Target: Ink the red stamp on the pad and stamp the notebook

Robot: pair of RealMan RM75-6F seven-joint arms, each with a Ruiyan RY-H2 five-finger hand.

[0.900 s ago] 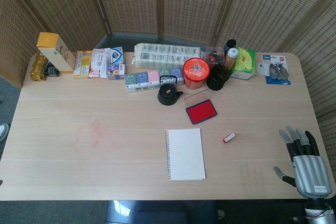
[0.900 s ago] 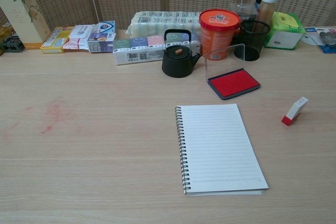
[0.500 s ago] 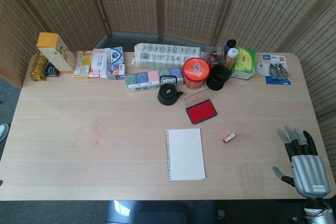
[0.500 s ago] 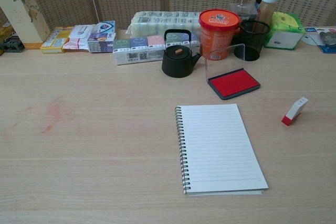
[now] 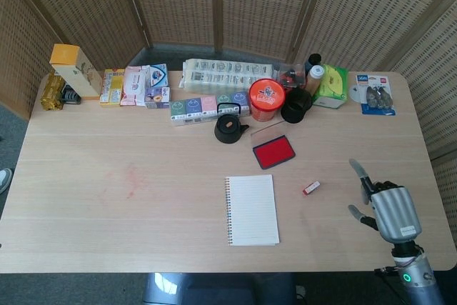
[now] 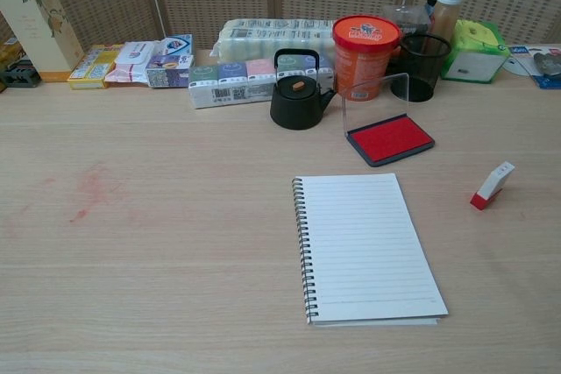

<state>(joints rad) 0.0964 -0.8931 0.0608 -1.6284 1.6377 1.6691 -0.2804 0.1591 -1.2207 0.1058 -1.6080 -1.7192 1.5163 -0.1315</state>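
Observation:
The small red and white stamp (image 5: 310, 188) (image 6: 492, 186) lies tilted on the table, right of the spiral notebook (image 5: 252, 209) (image 6: 366, 246). The ink pad (image 5: 273, 151) (image 6: 389, 138) sits open behind the notebook, its red surface showing and its clear lid raised. My right hand (image 5: 383, 206) hovers near the table's front right corner, holding nothing, fingers apart, well to the right of the stamp. It does not appear in the chest view. My left hand is out of both views.
Along the back stand a black teapot (image 5: 228, 128), an orange tub (image 5: 266, 99), a black mesh cup (image 5: 295, 106), bottles, tissue packs and boxes. A faint red smear (image 5: 128, 180) marks the table's left half.
My right hand has moved left and forward over the table, toward the stamp, and turned slightly. Stamp, pad and notebook have not moved.

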